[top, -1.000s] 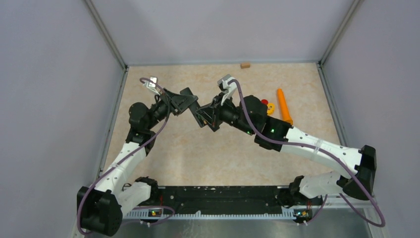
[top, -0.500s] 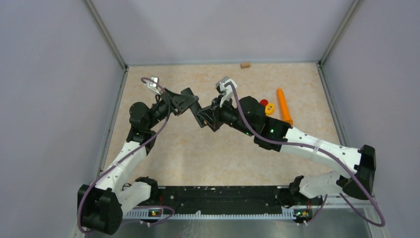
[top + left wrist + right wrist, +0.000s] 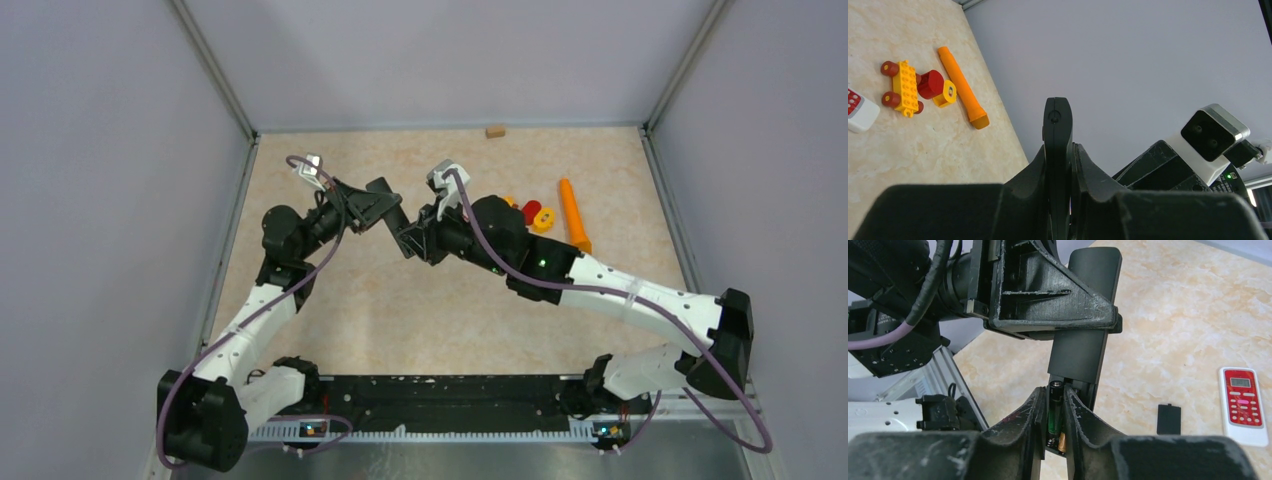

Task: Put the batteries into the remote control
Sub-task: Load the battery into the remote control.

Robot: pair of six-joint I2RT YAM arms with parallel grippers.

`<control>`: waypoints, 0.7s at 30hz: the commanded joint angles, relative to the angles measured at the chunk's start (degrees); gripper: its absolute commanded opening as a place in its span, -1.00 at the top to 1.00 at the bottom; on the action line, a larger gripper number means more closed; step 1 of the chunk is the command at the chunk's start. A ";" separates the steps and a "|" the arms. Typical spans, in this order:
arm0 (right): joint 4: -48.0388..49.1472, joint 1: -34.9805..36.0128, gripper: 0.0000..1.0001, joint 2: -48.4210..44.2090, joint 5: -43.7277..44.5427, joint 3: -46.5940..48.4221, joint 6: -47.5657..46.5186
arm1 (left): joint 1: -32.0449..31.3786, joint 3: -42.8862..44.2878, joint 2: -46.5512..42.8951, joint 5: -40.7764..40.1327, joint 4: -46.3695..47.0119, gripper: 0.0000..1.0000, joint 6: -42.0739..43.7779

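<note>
Clearly the left gripper (image 3: 1060, 172) is clenched on the black remote (image 3: 1086, 295), which shows edge-on between its fingers in the left wrist view. In the right wrist view the remote runs from 12 o'clock down to 6 o'clock, its open battery bay at the lower end. The right gripper (image 3: 1055, 432) has its fingers (image 3: 1018, 432) drawn close together over that bay. Two batteries (image 3: 1054, 412) lie in the narrow gap between them, a dark and green one above and a gold tip at about 5 o'clock of it. Whether the fingers pinch a battery or only flank it, I cannot tell.

On the table (image 3: 1168, 340), at 3 o'clock of those fingers, lie a small black cover (image 3: 1168, 419) and, just beyond it, a white remote (image 3: 1243, 405) with a red face. Its screen and buttons are too small to read.
</note>
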 commanded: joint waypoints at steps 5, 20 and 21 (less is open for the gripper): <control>-3.79 0.82 0.38 0.08 2.46 5.12 2.61 | 0.03 -0.03 -0.75 -0.41 3.94 1.00 0.35; -9.06 -1.23 -0.85 -3.41 15.97 4.99 18.49 | 0.00 1.21 -1.65 -1.14 1.42 1.00 3.01; -9.56 -2.39 -0.86 -3.36 14.68 4.60 22.35 | 0.02 1.16 -1.99 -1.41 1.32 1.00 3.31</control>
